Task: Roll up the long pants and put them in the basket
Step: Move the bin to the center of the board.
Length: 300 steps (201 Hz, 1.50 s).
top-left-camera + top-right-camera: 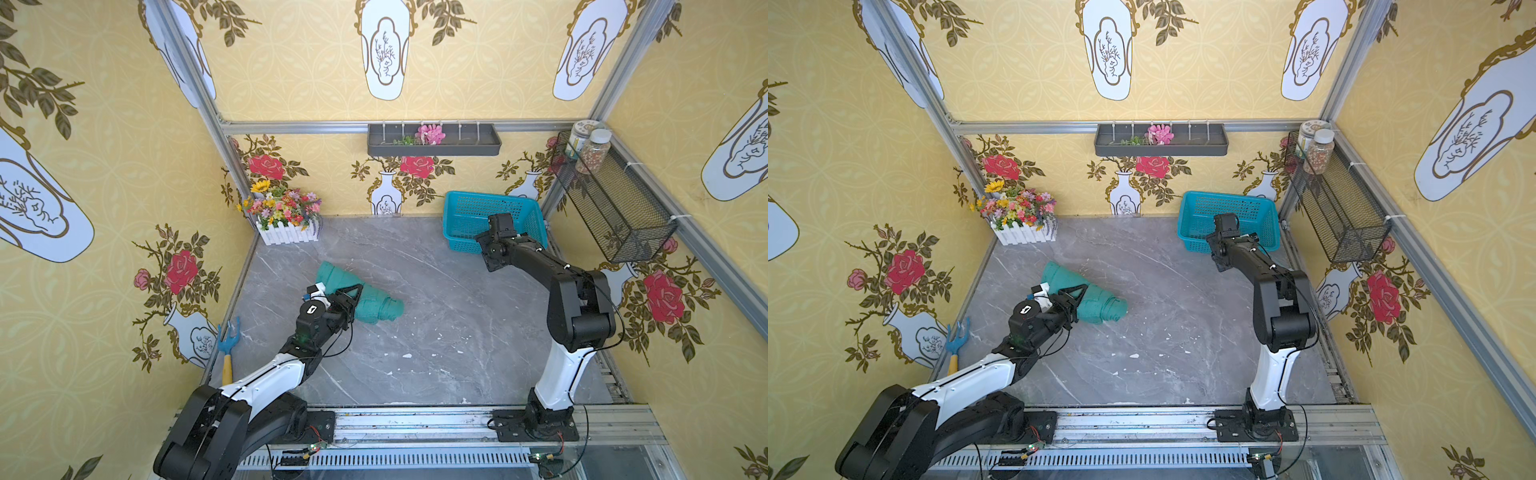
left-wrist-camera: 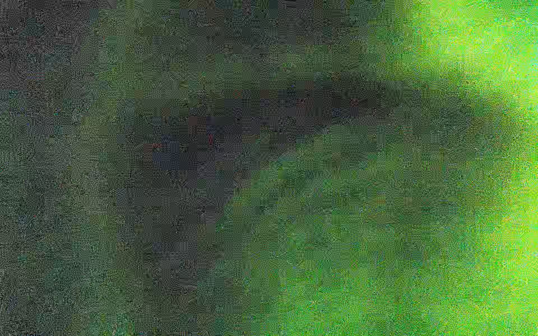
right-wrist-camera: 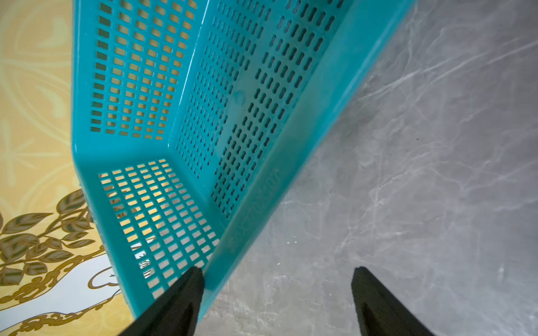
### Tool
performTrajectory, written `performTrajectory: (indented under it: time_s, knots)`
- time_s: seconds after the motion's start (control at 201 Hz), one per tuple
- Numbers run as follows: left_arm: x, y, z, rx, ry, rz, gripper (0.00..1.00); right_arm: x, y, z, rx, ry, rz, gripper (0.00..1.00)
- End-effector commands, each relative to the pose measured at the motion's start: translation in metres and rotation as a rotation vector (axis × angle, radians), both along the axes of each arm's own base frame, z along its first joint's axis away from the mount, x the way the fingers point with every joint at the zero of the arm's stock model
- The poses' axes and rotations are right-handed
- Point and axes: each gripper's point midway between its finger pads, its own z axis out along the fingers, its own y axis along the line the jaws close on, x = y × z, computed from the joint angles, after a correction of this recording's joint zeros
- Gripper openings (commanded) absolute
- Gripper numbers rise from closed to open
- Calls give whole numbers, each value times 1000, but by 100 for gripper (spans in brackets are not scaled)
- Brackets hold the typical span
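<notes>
The long pants (image 1: 380, 308) lie as a thick teal-green roll on the grey marble table (image 1: 457, 324), left of its middle, and show in both top views (image 1: 1106, 309). My left gripper (image 1: 353, 300) reaches over the roll's middle, its black fingers (image 1: 1077, 293) closed on the fabric. Blurred green cloth (image 2: 364, 232) fills the left wrist view and hides the jaws there. My right gripper (image 3: 278, 272) hangs open and empty at the turquoise basket (image 1: 469, 208), one fingertip (image 3: 193, 280) against the basket's front wall (image 3: 294, 151).
The basket (image 1: 1200, 203) stands empty at the back right. A white flower box (image 1: 286, 233) sits in the back left corner and a blue hand rake (image 1: 227, 343) leans at the left edge. A wire shelf (image 1: 619, 208) juts from the right wall. White crumbs (image 1: 407, 355) dot the table.
</notes>
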Motion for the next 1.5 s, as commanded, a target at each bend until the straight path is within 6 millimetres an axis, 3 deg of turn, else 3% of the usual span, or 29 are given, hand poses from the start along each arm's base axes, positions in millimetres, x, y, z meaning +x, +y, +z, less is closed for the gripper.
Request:
performTrajectory:
  time_s: [0.0,0.573,0.777,1.012,1.266,1.49]
  knots:
    - [4,-4,25,-38,-93,-14,0,2,-3,-10,12,22,-48,78]
    - [1,1,24,-30,-83,-7,0,16,1,-32,96,58,-138,44]
    - [0,3,26,-32,-80,3,0,15,19,-31,109,56,-133,29]
    - [-1,5,27,-41,-73,12,0,12,58,-28,148,60,-127,20]
    - [-4,17,38,-35,-44,80,0,-16,114,-29,185,124,-198,17]
    - [-9,32,48,-49,-19,155,0,-31,165,-46,225,157,-272,16]
